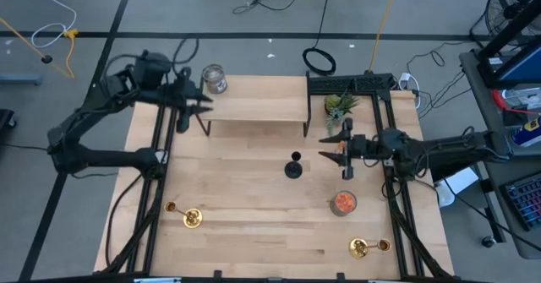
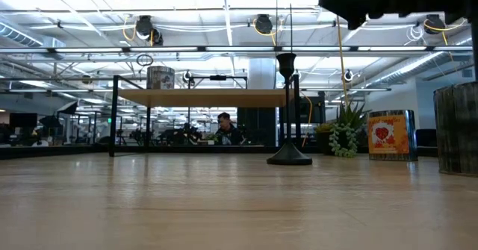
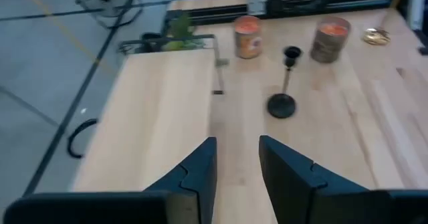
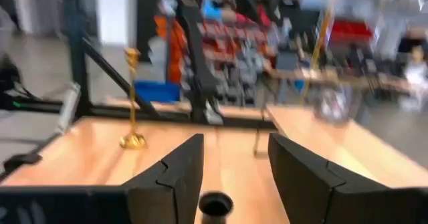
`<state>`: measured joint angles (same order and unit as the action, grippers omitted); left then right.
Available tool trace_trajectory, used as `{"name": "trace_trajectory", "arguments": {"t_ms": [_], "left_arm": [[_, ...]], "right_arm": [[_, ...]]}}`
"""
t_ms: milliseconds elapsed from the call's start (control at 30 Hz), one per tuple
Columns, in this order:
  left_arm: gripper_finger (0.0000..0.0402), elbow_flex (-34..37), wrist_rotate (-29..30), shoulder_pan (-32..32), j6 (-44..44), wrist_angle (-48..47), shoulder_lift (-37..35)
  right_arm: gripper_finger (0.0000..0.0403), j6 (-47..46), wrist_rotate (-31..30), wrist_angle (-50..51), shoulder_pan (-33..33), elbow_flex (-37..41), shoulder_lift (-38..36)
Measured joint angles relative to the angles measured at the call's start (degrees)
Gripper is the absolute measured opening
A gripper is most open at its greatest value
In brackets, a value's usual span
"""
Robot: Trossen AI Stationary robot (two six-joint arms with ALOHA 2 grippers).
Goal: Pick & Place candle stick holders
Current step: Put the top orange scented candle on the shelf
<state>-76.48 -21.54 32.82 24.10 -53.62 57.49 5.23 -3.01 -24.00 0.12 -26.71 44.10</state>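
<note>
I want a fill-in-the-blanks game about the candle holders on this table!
1. The holder in the middle of the table is coloured ____.
2. The number of gold holders near the front edge is ____.
3. The right hand has its fingers ____.
4. The clear glass jar sits on the raised ____.

Missing words: black; two; open; shelf

We see the black holder (image 1: 293,166) upright mid-table and two gold holders (image 1: 192,219) (image 1: 359,248) upright near the front corners.
</note>
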Motion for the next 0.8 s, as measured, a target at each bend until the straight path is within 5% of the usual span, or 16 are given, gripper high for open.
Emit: {"name": "trace_trajectory", "arguments": {"t_ms": [400, 800], "left_arm": [[0.0117, 30.7, 0.4, -9.5, -9.2, 27.2, -10.8], [0.0117, 34.8, 1.3, -13.2, -11.1, 31.5, -10.9]], "right_arm": [[0.0169, -12.3, -3.2, 39.9, 0.3, -13.2, -0.8], [0.0169, -20.6, -15.4, 64.3, 0.3, -13.0, -0.7]]}}
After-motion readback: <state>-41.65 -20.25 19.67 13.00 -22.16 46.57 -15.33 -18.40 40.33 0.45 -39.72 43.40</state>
